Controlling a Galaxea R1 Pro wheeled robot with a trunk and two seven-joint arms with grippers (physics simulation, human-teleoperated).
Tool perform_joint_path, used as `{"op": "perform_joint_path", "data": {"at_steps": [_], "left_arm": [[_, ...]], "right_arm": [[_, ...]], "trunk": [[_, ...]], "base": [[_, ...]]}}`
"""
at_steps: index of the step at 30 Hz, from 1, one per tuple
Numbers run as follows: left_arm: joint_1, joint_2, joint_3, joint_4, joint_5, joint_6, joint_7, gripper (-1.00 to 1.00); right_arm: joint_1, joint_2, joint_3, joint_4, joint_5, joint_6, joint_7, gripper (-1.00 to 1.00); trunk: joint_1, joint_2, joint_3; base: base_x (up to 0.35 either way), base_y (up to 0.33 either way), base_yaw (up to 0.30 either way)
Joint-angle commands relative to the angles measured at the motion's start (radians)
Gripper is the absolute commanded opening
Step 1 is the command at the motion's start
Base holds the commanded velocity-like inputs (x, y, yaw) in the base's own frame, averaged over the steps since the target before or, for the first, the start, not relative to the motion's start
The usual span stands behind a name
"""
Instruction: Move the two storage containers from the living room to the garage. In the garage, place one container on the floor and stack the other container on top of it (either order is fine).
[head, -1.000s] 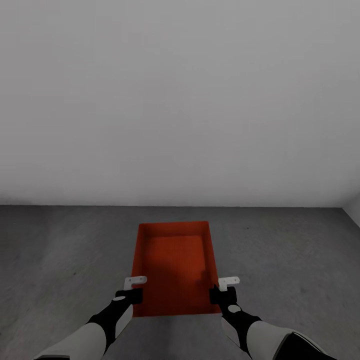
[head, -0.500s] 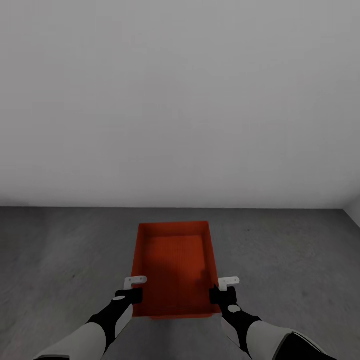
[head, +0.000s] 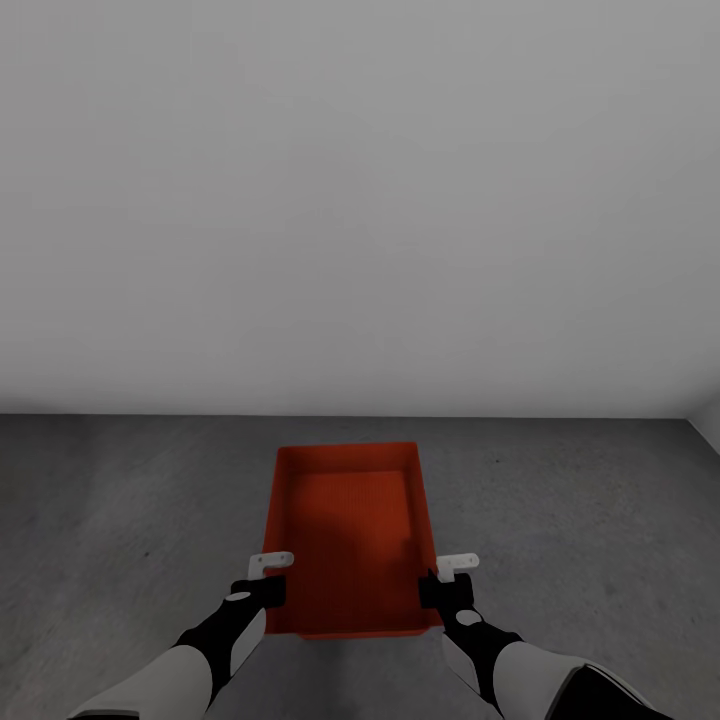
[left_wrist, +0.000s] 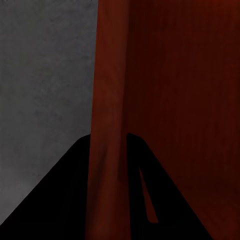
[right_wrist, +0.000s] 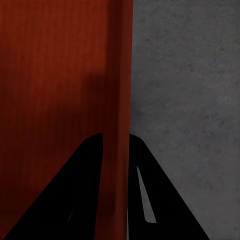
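Change: over the last second the held storage container (head: 352, 535) has stayed put between my grippers in the head view, and the edge of a second one now shows below its near edge. The far edge sits where it was, but the floor line has shifted slightly, so the camera has moved a little.
Container: 1 orange-red bin in my grippers, open top up, long axis pointing away from me, above the dark grey concrete floor (head: 580, 520) of the garage, near the white wall (head: 360, 200).
Left fingers (left_wrist: 107, 165): clamped on the bin's left long wall, 1 finger inside and 1 outside.
Right fingers (right_wrist: 116, 165): clamped the same way on the right long wall, the rim pinched between them.
Height: I judge the bin is held above the 2nd one, but I cannot tell whether its base touches it.
Meaning: I read this as a last settling of the carry.
Left to do: I see the edge of a 2nd bin under this one's near end, but the stack is not yet made.
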Motion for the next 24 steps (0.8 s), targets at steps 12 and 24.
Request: {"op": "perform_joint_path", "data": {"at_steps": [12,24], "left_arm": [[-0.001,0.037,0.032,-0.010,-0.004,-0.008,0.007,-1.00],[-0.001,0.037,0.032,-0.010,-0.004,-0.008,0.007,-1.00]], "right_arm": [[0.000,0.000,-0.040,0.002,0.002,0.001,-0.002,-1.00],[0.000,0.000,-0.040,0.002,0.002,0.001,-0.002,-1.00]], "trunk": [[0.000,-0.001,-0.001],[0.000,-0.001,-0.001]], "base": [[0.000,0.000,0.000],[0.000,-0.077,0.000]]}}
